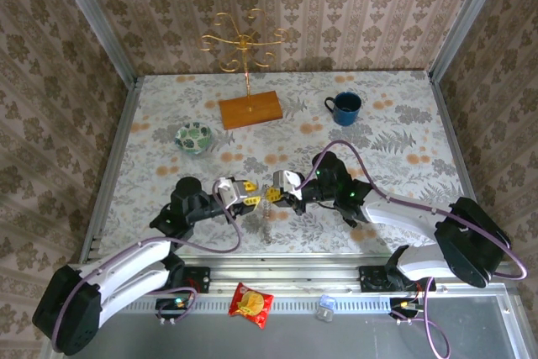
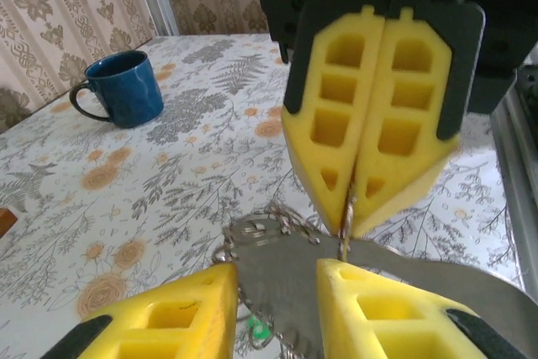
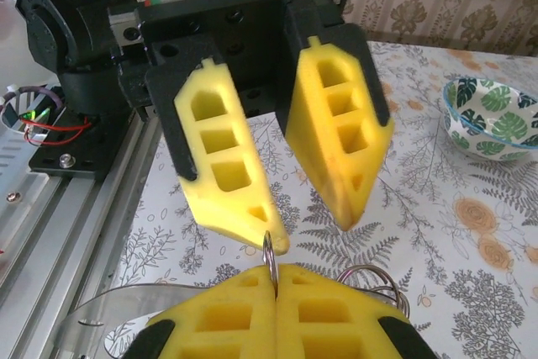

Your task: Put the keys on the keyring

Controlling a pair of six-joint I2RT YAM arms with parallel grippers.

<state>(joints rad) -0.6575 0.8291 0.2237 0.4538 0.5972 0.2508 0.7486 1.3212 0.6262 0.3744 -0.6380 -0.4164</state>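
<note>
My right hand [image 2: 351, 212] was clamped shut on a thin metal ring [image 3: 268, 251], pinched right at its fingertips. My left hand [image 3: 309, 224] faced it tip to tip with its fingers apart. The flat grey keyring [image 2: 277, 292] lay between them, though I could not tell whether they pressed it. A green key [image 2: 256, 331] peeked out beneath that band, just above the worktop [image 2: 168, 174].
</note>
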